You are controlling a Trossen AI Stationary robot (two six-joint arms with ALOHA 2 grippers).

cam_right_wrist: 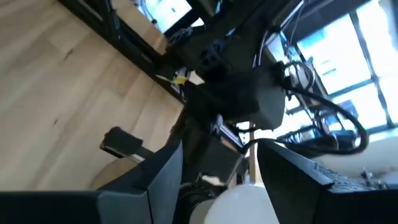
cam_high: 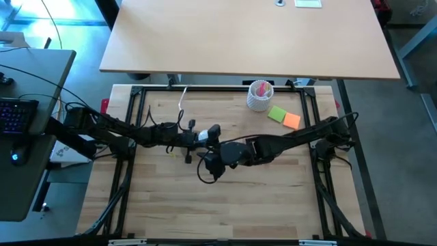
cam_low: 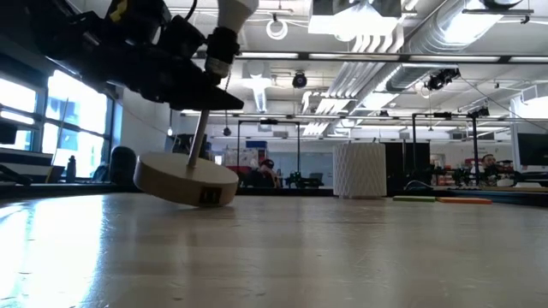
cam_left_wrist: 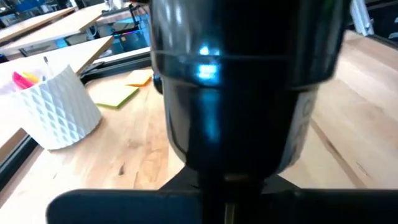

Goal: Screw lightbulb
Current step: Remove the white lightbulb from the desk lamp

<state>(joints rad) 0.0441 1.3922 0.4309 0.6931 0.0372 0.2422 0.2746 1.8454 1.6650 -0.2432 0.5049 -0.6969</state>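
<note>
The lamp stand has a round wooden base (cam_low: 182,179), a thin metal rod (cam_low: 197,141) and a black socket (cam_left_wrist: 236,93). It stands tilted, with the lower edge of its base on the table. The white lightbulb (cam_low: 235,13) sits on top of the socket and also shows in the right wrist view (cam_right_wrist: 239,205). My left gripper (cam_high: 199,139) is shut on the stand just under the socket. My right gripper (cam_right_wrist: 217,168) is shut on the bulb and shows in the high view (cam_high: 213,158) at the table's middle. My left gripper holds the stand at the rod's top (cam_low: 199,115), just under the socket, coming level from the table's left. The fingers show below the socket in the wrist view. The stand leans, its base's lower edge (cam_low: 210,204) on the table. My right gripper has the bulb's rounded glass (cam_right_wrist: 230,198) between its two fingers (cam_right_wrist: 158,177), one on each side. The fingers point toward the table's left, at my left arm. The bulb sits on the socket, clear of the table.
A white ribbed cup (cam_high: 260,96) with pink contents stands at the far right of the table and shows in the low view (cam_low: 360,169). Green and orange sticky notes (cam_high: 285,117) lie beside it. A black cable (cam_high: 205,174) loops under the arms. Bare wood lies toward the near edge.
</note>
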